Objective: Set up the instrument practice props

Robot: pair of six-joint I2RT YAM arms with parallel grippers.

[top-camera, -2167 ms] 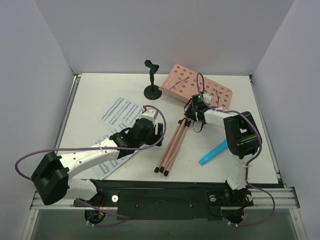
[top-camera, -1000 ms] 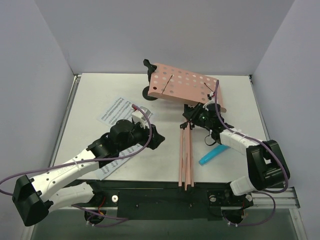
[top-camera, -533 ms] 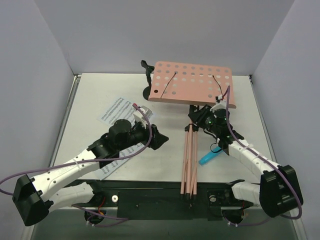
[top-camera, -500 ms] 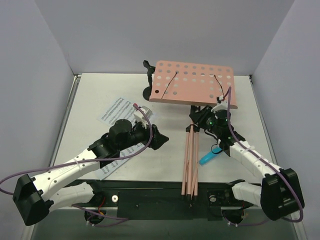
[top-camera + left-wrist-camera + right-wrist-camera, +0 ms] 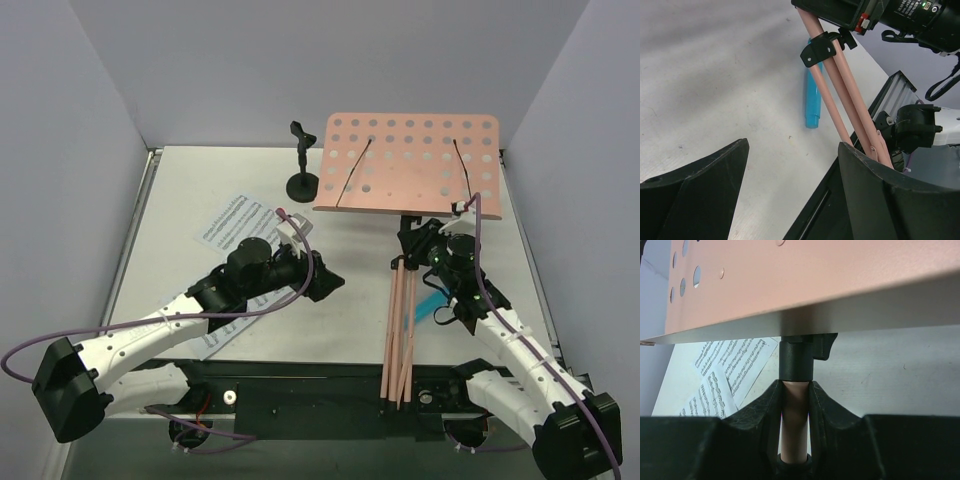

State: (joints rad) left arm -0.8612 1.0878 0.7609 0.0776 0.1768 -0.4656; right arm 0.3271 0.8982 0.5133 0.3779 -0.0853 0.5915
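The pink music stand (image 5: 405, 160) is held off the table, its hole-punched desk with black wire page holders facing the camera at the back right. Its folded tripod legs (image 5: 402, 330) hang toward the near edge and show in the left wrist view (image 5: 850, 105). My right gripper (image 5: 430, 250) is shut on the stand's pink pole (image 5: 794, 425) just under the desk (image 5: 805, 280). My left gripper (image 5: 325, 285) is open and empty, well above the table left of the legs. Two white sheets of printed music (image 5: 232, 228) lie at the left, partly under my left arm, and show in the right wrist view (image 5: 725, 365).
A small black microphone stand (image 5: 302, 170) is at the back centre. A blue tube (image 5: 432, 305) lies on the table under my right arm, also in the left wrist view (image 5: 813, 100). The black frame rail (image 5: 320, 385) runs along the near edge.
My right gripper has raised and tilted the stand upright, moving right and nearer; the desk now faces the camera and the legs have swung right. My left gripper has moved right toward the legs.
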